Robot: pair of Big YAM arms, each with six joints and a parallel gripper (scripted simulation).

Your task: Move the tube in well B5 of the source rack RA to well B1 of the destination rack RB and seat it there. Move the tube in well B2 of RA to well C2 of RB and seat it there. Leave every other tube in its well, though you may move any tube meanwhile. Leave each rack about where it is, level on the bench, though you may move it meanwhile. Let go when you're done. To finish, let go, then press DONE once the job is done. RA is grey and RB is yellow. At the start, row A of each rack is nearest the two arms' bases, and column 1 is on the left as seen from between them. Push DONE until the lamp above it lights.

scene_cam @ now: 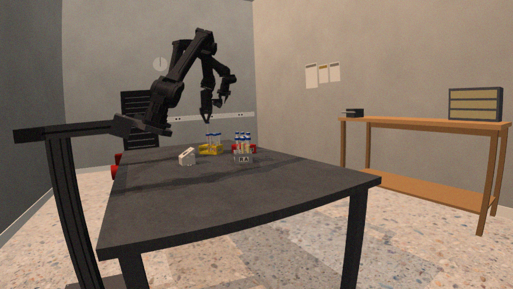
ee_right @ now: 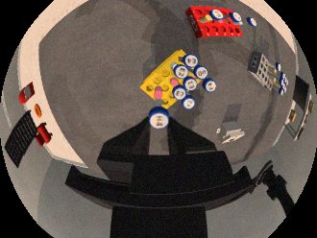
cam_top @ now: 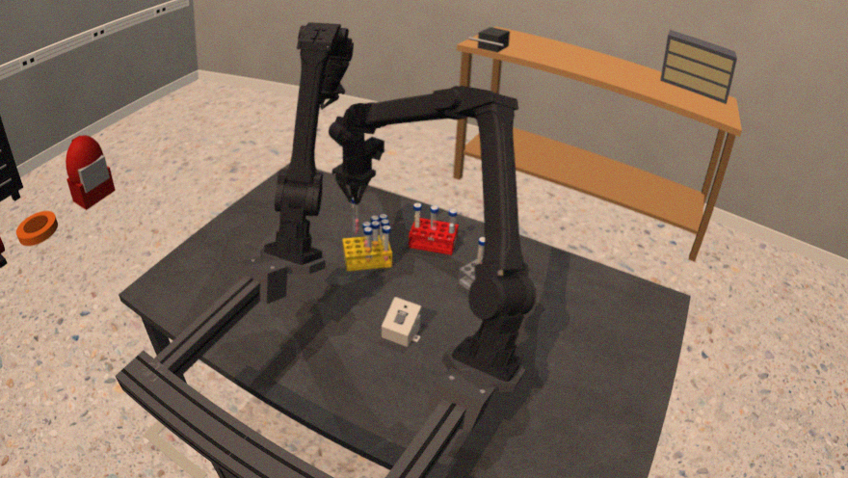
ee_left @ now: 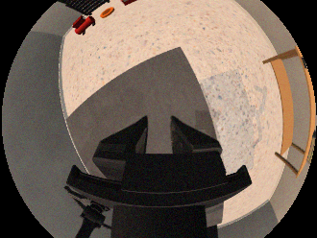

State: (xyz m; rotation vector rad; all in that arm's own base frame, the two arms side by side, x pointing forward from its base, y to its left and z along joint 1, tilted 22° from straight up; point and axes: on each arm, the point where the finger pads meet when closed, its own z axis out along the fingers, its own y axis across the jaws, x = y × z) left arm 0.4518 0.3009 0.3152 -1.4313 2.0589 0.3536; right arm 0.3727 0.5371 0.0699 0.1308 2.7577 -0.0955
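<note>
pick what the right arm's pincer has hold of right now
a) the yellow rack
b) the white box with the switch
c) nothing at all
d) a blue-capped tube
d: the right pincer is closed on a tube just below its blue cap, and the tube hangs down from the tips in the top view.
</note>
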